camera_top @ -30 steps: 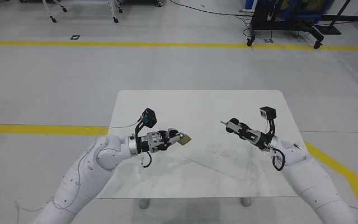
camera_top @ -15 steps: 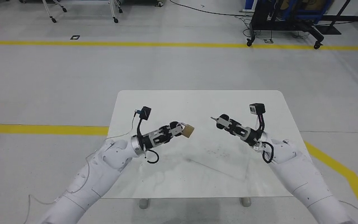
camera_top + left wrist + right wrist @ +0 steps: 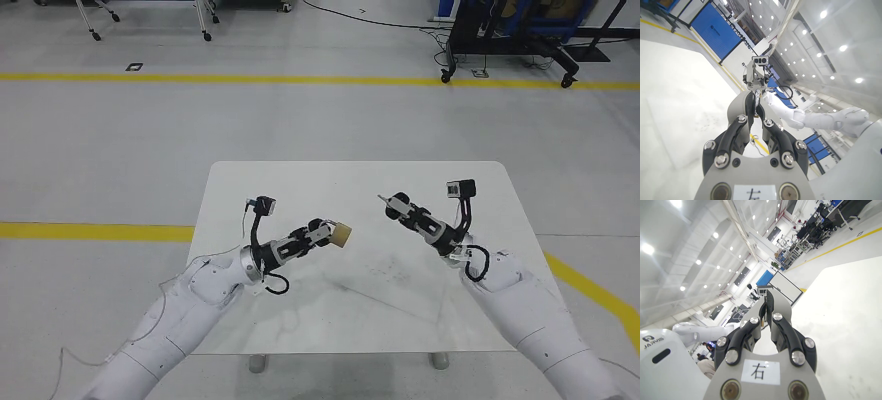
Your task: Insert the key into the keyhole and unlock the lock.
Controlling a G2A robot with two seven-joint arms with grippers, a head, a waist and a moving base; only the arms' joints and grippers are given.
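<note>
left gripper [image 3: 326,233] pinches the lock [image 3: 341,236], right gripper [image 3: 394,207] pinches the key [image 3: 382,200], well apart

From above, the small brass padlock [image 3: 341,236] in the left claw [image 3: 327,233] is too small to tell where its keyhole sits; in the left wrist view the claw's black fingers [image 3: 749,103] cover most of it. The thin silver key [image 3: 382,200] in the right claw [image 3: 392,206] is a sliver, teeth unreadable
</note>
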